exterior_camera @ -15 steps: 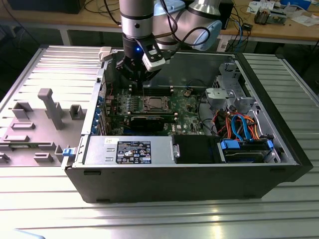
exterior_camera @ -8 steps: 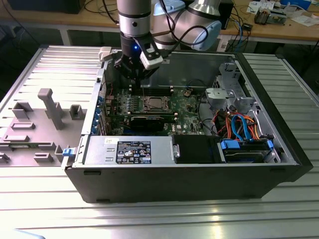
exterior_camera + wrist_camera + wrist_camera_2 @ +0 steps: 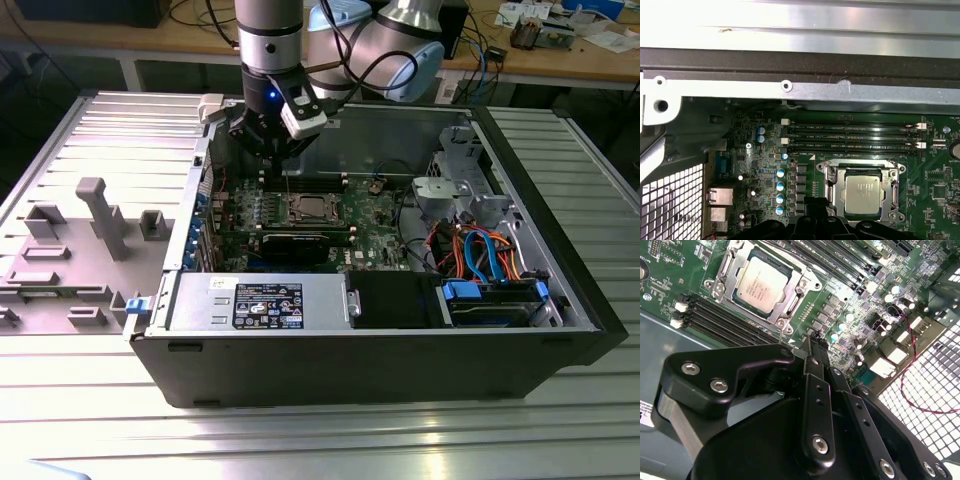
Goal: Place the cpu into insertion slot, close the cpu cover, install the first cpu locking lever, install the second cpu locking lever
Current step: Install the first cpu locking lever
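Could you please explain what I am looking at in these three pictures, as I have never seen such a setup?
This is one robot arm working over an open computer case lying on a ribbed metal table. The exterior view looks on from outside. Both wrist views come from cameras riding on the arm, facing the green circuit board. The square silver chip already sits in place, with a metal frame around it. The gripper hovers beside the chip; its fingers look closed and hold nothing.
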{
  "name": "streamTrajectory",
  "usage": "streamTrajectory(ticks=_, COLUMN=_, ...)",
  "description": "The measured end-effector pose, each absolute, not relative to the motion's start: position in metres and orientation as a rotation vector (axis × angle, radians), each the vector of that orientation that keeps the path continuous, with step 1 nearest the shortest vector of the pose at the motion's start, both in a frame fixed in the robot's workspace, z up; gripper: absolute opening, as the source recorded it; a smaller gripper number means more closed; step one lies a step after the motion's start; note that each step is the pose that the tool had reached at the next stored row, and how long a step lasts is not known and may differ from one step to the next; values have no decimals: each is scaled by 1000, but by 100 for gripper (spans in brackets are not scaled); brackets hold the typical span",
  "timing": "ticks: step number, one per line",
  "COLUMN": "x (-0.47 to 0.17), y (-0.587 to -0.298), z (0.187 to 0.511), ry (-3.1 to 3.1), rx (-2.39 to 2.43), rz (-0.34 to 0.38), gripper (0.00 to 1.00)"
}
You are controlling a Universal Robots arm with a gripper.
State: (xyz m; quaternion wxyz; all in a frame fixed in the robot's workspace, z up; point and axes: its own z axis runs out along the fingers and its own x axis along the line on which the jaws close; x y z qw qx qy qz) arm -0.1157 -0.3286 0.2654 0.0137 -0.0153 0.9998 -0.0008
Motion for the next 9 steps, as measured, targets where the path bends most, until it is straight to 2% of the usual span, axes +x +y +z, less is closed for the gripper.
streamTrajectory(ticks=9, x=-116, y=-327, z=265, ry=3114, rx=-48, rz=6, gripper=11)
